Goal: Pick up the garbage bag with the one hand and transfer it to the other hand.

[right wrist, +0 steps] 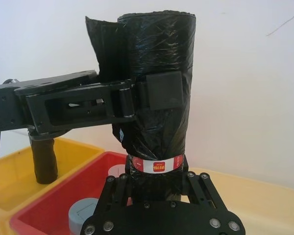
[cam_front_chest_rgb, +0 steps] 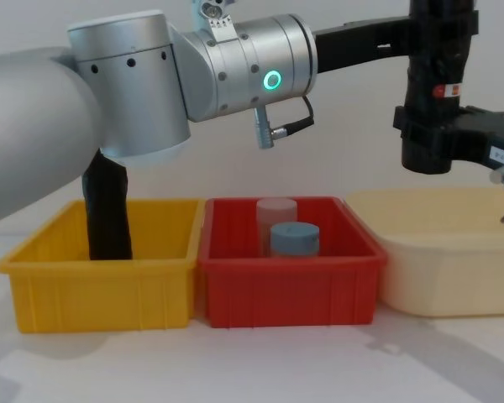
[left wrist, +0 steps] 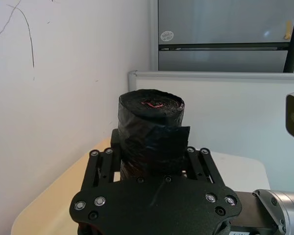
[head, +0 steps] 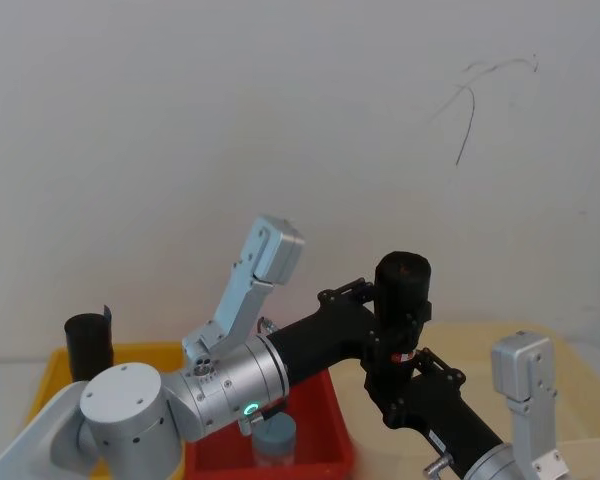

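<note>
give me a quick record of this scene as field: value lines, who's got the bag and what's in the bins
garbage bag: upright, held in the air
left gripper: jaws shut on the bag's upper part
right gripper: jaws shut on its lower end, just below the red-and-white label
yellow bin: plain black roll standing inside
red bin: grey-blue container, a paler one behind
cream bin: on the robot's right, contents hidden

White scuffed wall (head: 230,120), grey cabinet (left wrist: 220,22) beyond white partition (left wrist: 225,112).

Both raised, left hand (head: 396,316) clamps just above the clamped right hand (head: 400,378).
</note>
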